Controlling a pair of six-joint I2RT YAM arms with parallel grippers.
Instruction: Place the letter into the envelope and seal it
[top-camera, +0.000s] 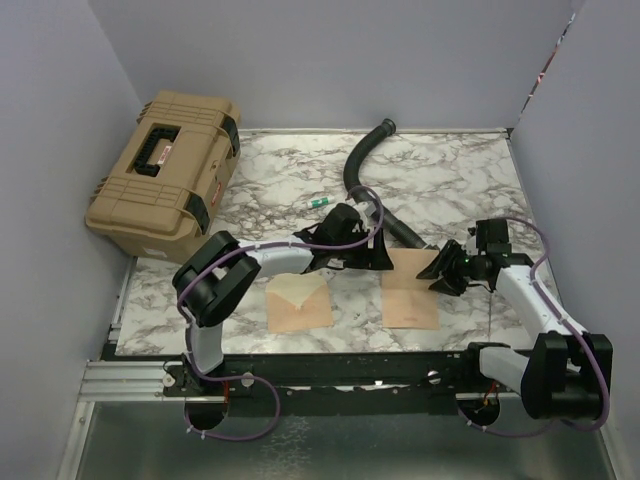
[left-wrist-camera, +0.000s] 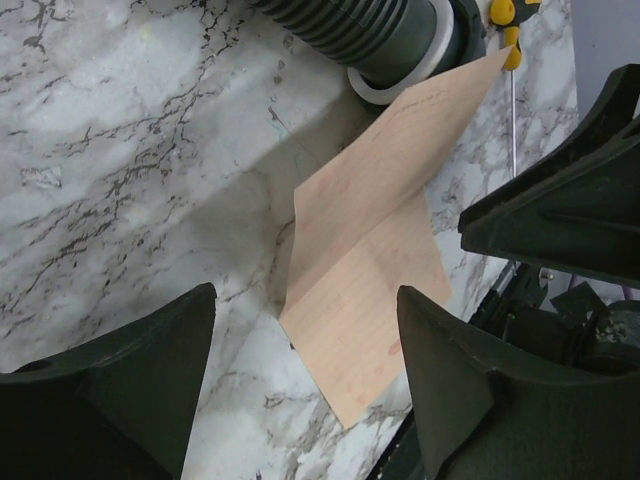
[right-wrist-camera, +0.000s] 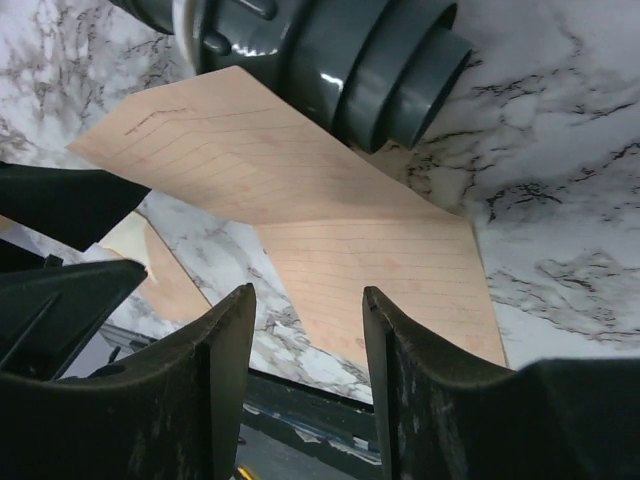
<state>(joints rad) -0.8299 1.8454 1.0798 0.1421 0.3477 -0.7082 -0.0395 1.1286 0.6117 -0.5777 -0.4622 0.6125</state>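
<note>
Your left gripper (top-camera: 372, 252) is released, jaws wide apart, hanging just on the near side of the hose (top-camera: 352, 165) end and above the letter (top-camera: 408, 290). Your right gripper (top-camera: 447, 270) is unclenched too, holding nothing, to the right of the hose end. The creased letter's far corner lies against the hose end. The envelope (top-camera: 298, 302), flap open, lies well left of the hose end.

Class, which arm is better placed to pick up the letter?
Probably the right: the right gripper, open, hovers at the edge of the letter on its own side. The left arm reaches across; the envelope lies on its side.
</note>
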